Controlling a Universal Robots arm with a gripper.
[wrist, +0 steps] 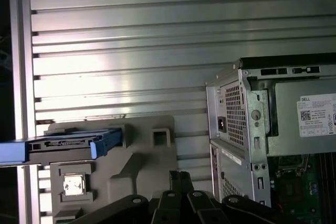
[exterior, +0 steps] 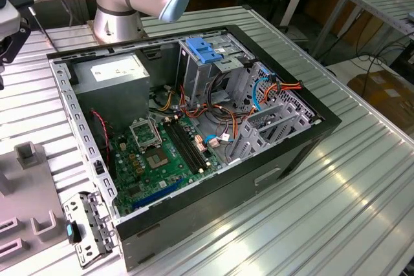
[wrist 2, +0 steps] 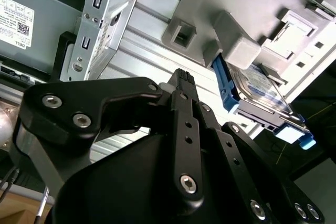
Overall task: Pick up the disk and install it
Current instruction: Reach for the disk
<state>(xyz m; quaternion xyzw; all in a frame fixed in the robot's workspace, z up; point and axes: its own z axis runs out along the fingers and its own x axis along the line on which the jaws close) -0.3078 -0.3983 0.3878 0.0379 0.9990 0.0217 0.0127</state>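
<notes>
The disk (wrist: 68, 142) stands on edge in a slot of the grey fixture (wrist: 142, 156), with dark casing and blue side rails. In the second wrist view the disk (wrist 2: 260, 95) shows its labelled face between the fixture's blocks. My gripper (wrist 2: 181, 74) hangs above the fixture, a short way from the disk and not touching it. Its black fingers meet at the tips with nothing between them, and in the first wrist view the gripper (wrist: 177, 174) shows the same. The open computer case (exterior: 194, 121) lies on the ribbed table beside the fixture.
Inside the case sit a grey power supply box (exterior: 113, 79), a blue ribbed latch (exterior: 204, 48) over the drive bays, a metal cage (exterior: 268, 127) and loose cables. The arm's base (exterior: 119, 4) stands behind the case. A small metal bracket (exterior: 87, 224) lies at the case's near corner.
</notes>
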